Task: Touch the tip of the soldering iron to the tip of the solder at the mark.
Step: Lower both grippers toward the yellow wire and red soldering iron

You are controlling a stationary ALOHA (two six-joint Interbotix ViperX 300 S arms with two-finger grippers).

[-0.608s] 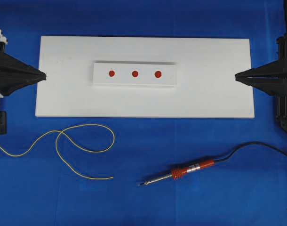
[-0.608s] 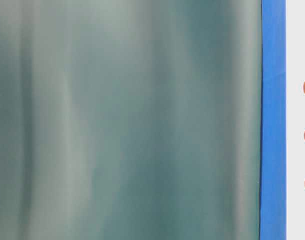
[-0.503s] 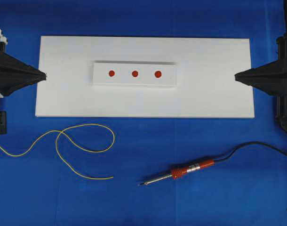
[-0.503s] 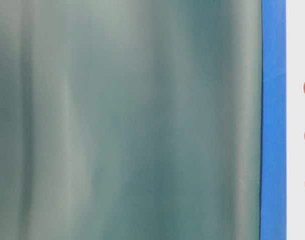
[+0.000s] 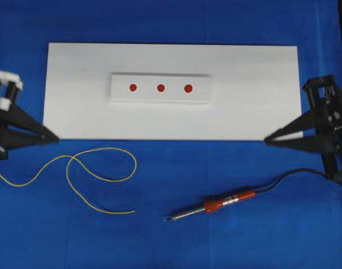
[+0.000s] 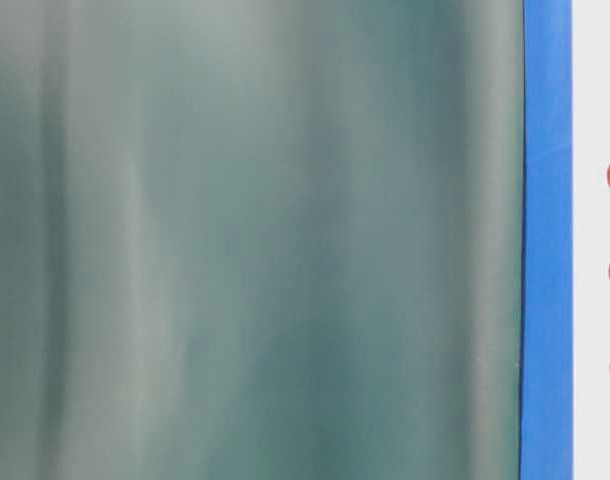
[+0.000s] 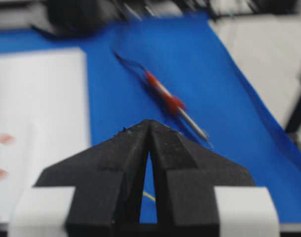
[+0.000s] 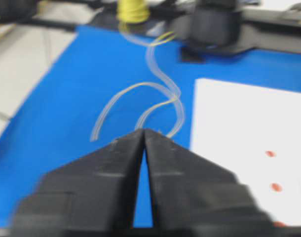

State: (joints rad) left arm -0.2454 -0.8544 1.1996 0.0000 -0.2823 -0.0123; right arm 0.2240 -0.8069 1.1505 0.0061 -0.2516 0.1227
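Near the front edge of the worktop lie the solder [image 5: 98, 174], toward the left, and the soldering iron [image 5: 216, 205], toward the right, both untouched. Left claw [image 5: 54, 137] and right claw [image 5: 268, 139] are together, empty. Nothing is grasped yet; next each must open over its tool.

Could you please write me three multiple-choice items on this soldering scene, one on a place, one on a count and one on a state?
1. Where does the soldering iron lie?
A. on the blue cloth
B. on the white board
C. in an end effector

2. How many red marks does the raised white block bear?
A. two
B. three
C. five

3. What is the state of the left end effector?
A. shut, holding nothing
B. wide open
C. shut on the solder

Answers: 1 A, the iron rests below the white board. 2 B, three dots in a row. 3 A, its tips meet, and the solder lies loose below.
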